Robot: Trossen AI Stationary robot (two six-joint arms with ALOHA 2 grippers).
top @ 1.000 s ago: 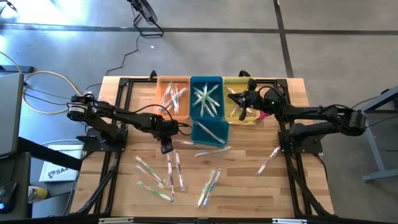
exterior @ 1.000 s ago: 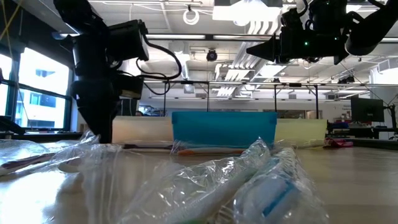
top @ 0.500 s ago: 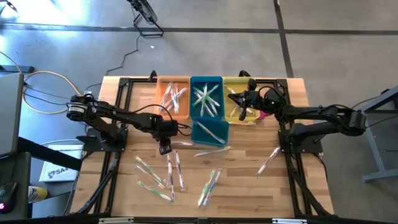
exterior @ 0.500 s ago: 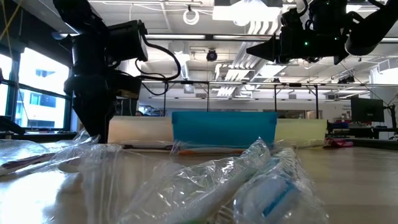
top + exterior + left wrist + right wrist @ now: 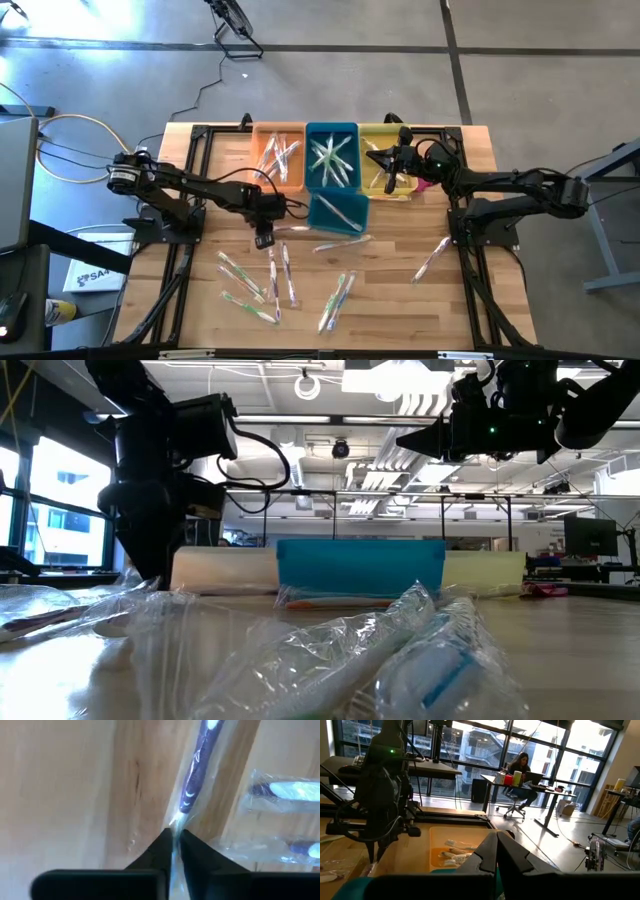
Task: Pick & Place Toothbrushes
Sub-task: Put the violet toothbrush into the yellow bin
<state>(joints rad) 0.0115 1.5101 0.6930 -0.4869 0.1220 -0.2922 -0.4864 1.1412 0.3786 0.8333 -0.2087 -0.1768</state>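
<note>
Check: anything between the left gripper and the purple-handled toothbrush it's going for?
Nothing visible. The left gripper is already down on the table, fingers pinched on the clear wrapper end of the purple-handled toothbrush. The right gripper hangs over the yellow bin.

Three open plastic bins [image 5: 331, 155] sit side by side at the table's far edge, a fourth smaller plastic bin [image 5: 337, 212] just nearer. Loose clear-wrapped toothbrushes [image 5: 283, 272] lie scattered nearer still, one toothbrush [image 5: 432, 258] off right.

arms [image 5: 200, 188]: black, jointed; black cables; green light, perhaps an indicator
</note>
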